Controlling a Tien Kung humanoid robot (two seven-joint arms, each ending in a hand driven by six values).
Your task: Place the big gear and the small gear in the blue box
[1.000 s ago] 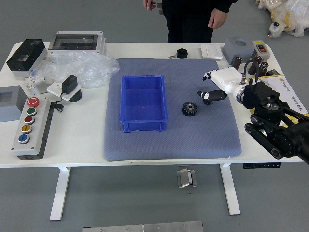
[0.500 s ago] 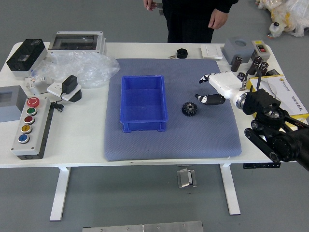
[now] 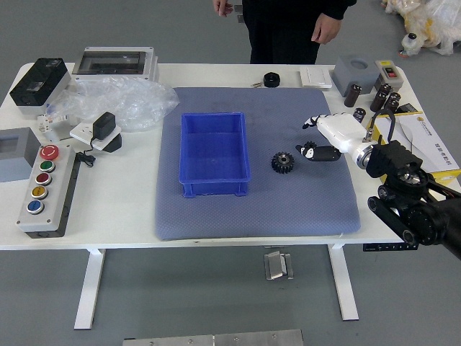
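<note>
Both the big gear [image 3: 282, 163] and the small gear [image 3: 310, 146] are on the mat [image 3: 252, 216], right of the box [image 3: 214, 153]. The right hand [image 3: 347, 137] reaches to the small gear, fingers parted; whether they touch it, I cannot tell.

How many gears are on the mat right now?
2: the big gear on the mat, right of the blue box, and the small gear farther right, partly hidden by the right hand. The hand could hide more.

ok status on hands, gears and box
Right hand open at the small gear; left hand out of view. Big gear on the mat, roughly between small gear and blue box.
</note>
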